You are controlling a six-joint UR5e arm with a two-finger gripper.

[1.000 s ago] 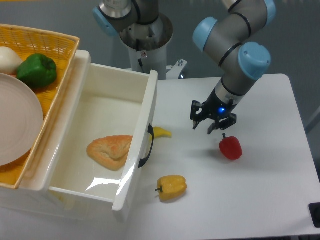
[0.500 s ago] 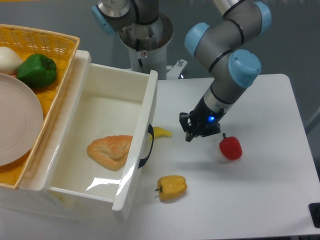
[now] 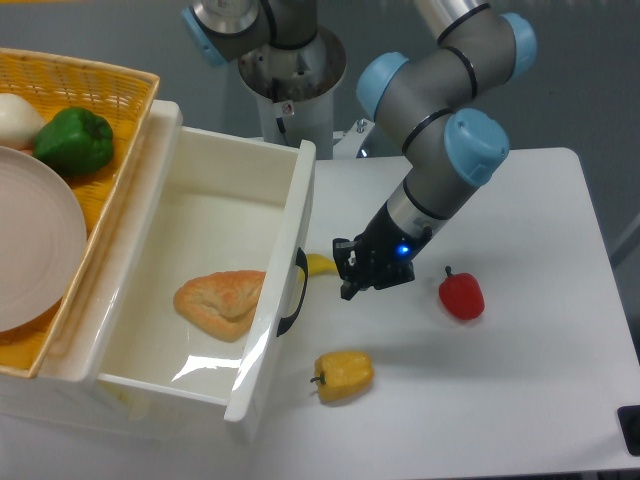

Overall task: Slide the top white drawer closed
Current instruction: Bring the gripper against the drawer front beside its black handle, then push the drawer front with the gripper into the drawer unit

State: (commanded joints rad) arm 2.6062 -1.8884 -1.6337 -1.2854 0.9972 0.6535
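White surface [image 3: 520, 380] against a grey-blue backdrop, arm base at the rear. Tool [image 3: 360, 275] well above the surface, pointing toward the drawer front, blue light lit on its body. Fingers dark and bunched from this angle; cannot tell whether spread or closed, nothing seen between them.

Top white drawer [image 3: 200, 300] just beyond the tool, pulled well out of the cabinet. Dark curved handle [image 3: 293, 293] on its front panel near the tool, small gap between, not touching. Inside the drawer: a croissant-like pastry [image 3: 220, 300] lying on the drawer floor, close to the front panel.

Small yellow item [image 3: 324, 265] on the surface between tool and drawer front, just beside the tool tip, partly hidden by the panel; looks like a banana, hard to confirm. Yellow bell pepper [image 3: 344, 374] on the surface on the camera side of the tool, near the drawer's front corner. Red bell pepper [image 3: 461, 295] on the far side of the tool from the drawer, close to the wrist, apart from it.

Yellow wicker basket [image 3: 110, 85] on top of the cabinet, well past the drawer from the tool, holding a green bell pepper [image 3: 72, 140], a pale plate [image 3: 30, 250] and a white round item [image 3: 15, 118] at the frame edge.
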